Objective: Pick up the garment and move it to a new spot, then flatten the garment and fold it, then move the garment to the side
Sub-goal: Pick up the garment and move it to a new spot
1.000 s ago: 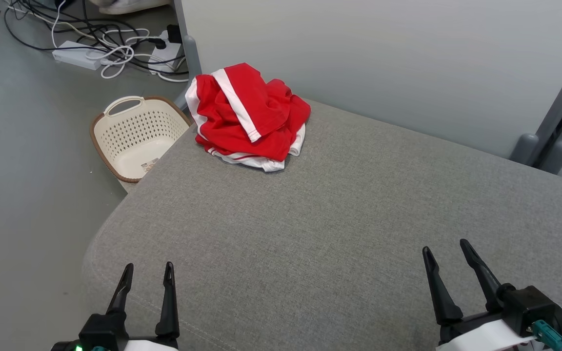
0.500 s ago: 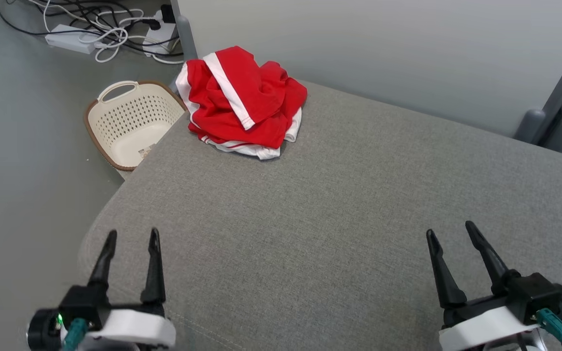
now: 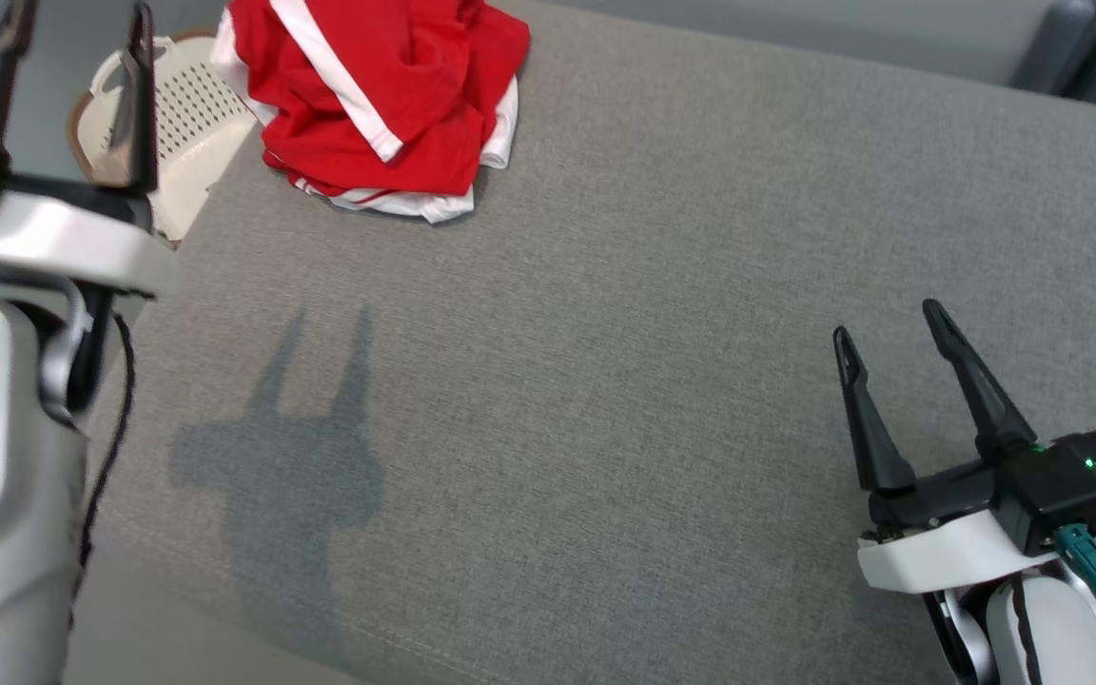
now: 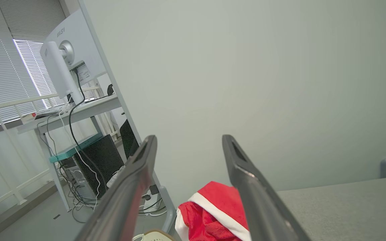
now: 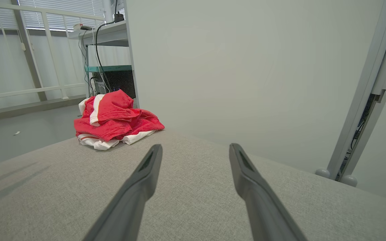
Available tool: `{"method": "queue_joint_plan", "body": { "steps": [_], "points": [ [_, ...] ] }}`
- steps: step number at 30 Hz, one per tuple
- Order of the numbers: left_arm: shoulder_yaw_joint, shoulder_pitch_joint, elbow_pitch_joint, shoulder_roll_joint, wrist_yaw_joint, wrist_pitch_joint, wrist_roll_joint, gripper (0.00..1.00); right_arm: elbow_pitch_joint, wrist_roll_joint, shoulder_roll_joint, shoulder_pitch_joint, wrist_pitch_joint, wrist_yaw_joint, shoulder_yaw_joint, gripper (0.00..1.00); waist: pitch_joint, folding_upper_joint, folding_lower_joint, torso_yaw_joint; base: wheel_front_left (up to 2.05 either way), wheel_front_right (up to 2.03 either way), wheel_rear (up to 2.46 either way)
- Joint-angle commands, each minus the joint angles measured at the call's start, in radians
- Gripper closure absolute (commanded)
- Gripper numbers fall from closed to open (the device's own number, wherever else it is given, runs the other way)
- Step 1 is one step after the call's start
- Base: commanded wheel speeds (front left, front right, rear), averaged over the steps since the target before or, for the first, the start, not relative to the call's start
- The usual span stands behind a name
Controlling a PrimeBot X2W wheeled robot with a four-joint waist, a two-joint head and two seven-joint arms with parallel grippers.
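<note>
The garment [image 3: 372, 95] is a crumpled red cloth with white stripes, heaped at the far left corner of the grey cushion [image 3: 605, 381]. It also shows low in the left wrist view [image 4: 213, 214] and at the left in the right wrist view [image 5: 112, 120]. My left gripper [image 3: 72, 24] is raised at the upper left, open and empty, left of the garment and above the cushion's left edge. My right gripper [image 3: 890, 319] stands open and empty over the cushion's right side, far from the garment.
A cream perforated basket [image 3: 186, 114] sits on the floor beside the cushion's far left corner, partly behind my left gripper. A pale wall [image 5: 246, 67] runs behind the cushion. A desk [image 4: 79, 110] with cables stands to the far left. A grey post [image 5: 364, 100] rises at the right.
My left gripper has risen and moved forward toward the garment's side. The head view has tilted down and shifted, so the whole scene sits higher. The right gripper stays open.
</note>
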Motion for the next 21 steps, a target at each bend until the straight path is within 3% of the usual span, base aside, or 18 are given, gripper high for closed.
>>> {"method": "queue_joint_plan", "body": {
  "steps": [1, 10, 16, 21],
  "points": [
    [0.002, -0.079, 0.042, 0.025, -0.014, 0.035, -0.011, 0.0, -0.02, -0.02, -0.008, -0.023, -0.005, 0.0, -0.005, 0.0, 0.101, 0.0, 0.0, -0.061, 0.0, 0.0, 0.0],
    [0.017, -0.376, 0.34, 0.093, -0.053, 0.218, -0.11, 0.0, -0.153, -0.068, -0.007, -0.074, -0.003, 0.0, 0.0, 0.0, 0.268, 0.0, 0.0, -0.159, 0.0, 0.0, 0.0],
    [0.023, -0.439, 0.51, 0.108, -0.063, 0.373, -0.195, 0.0, -0.216, -0.073, -0.006, -0.071, -0.004, 0.0, -0.008, 0.0, 0.323, 0.0, 0.0, -0.191, 0.0, 0.0, 0.0],
    [0.02, -0.447, 0.569, 0.111, -0.065, 0.404, -0.221, 0.0, -0.227, -0.066, -0.007, -0.075, -0.004, 0.0, -0.008, 0.0, 0.341, 0.0, 0.0, -0.198, 0.0, 0.0, 0.0]
  ]
}}
